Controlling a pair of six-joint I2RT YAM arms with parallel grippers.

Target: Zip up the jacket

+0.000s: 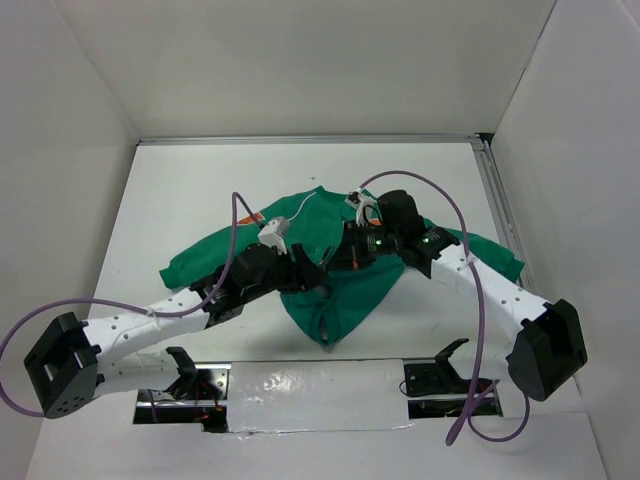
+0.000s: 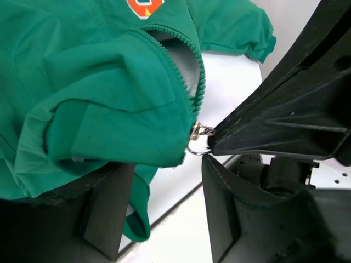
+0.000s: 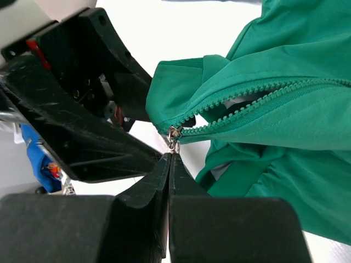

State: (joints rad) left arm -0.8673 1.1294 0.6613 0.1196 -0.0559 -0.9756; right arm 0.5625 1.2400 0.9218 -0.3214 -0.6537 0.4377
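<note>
The jacket [image 1: 350,300] lay crumpled about the middle of the white worktop [image 1: 180,190]. Zipping looked barely begun: the small metal zipper pull [image 3: 174,138] sat low by the ribbed hem [image 2: 104,129], and the fine green teeth [image 3: 258,98] above it gaped apart, so nearly the whole track remained. The right gripper [image 3: 171,159] had its jaws pinched on the pull. The left gripper [image 2: 162,181] had its jaws apart, with smooth, softly creased fabric draped over one finger.

Left gripper [image 2: 162,167], arm outstretched, jaws apart. Right gripper [image 3: 171,164], wrist bent, jaws pressed tight. Tips nearly meeting.
</note>
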